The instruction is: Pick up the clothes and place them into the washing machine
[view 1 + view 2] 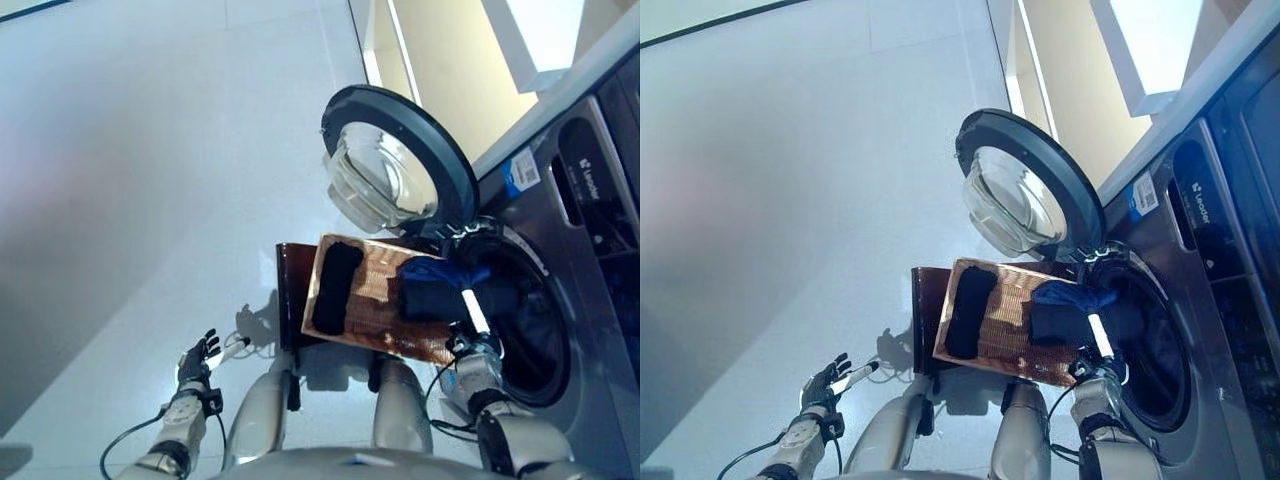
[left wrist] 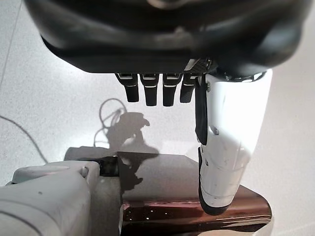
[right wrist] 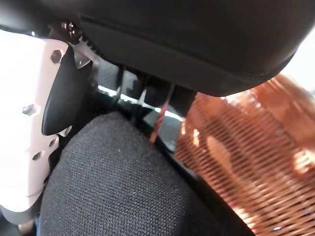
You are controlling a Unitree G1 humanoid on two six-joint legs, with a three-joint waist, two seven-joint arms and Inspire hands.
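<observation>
Dark garment (image 3: 123,182): under my right hand (image 1: 478,345), at the tray's washer-side edge; grip unclear.
Left hand (image 1: 196,362): fingers relaxed, holding nothing.
Tray (image 1: 375,290): a second black garment (image 1: 336,288) near its far edge.
Washing machine (image 1: 560,250): door (image 1: 395,165) open.

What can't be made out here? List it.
- Right hand: right wrist view shows black cloth against it; the hand's bulk hides the fingers' hold.
- Washing machine drum: dark in both eye views, so contents unreadable.
- Basket: the clothes hide what lies beneath.
</observation>
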